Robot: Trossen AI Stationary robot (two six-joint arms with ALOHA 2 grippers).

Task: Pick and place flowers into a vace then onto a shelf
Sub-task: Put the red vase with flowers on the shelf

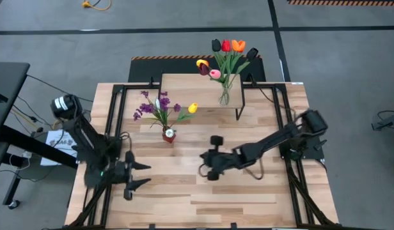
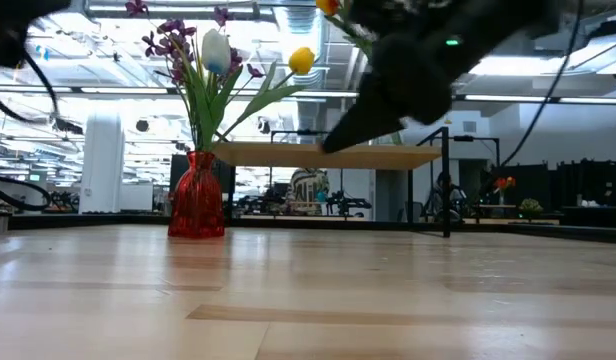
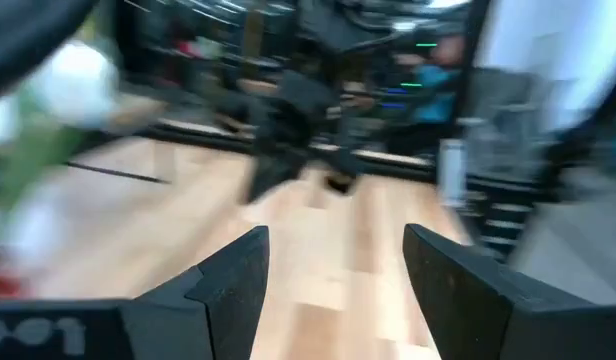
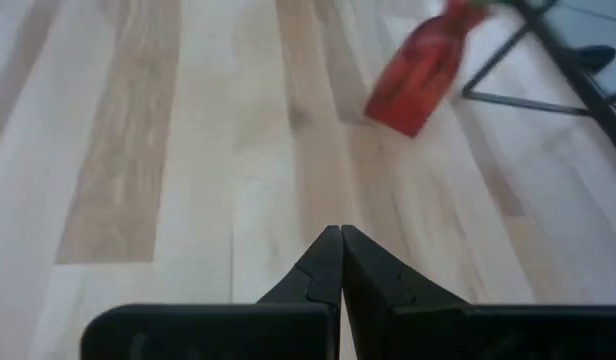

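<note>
Both claws are hanging empty over the plank table: the left gripper is holding its fingers well apart near the front left, while the right gripper is pressing its fingers fully together at mid-table. A clear glass vase of glossy tulips is already standing on the light-wood shelf. The faceted red vase, carrying purple blossoms, a white tulip and a yellow tulip, is sitting on the table beside it, apparently awaiting lifting.
</note>
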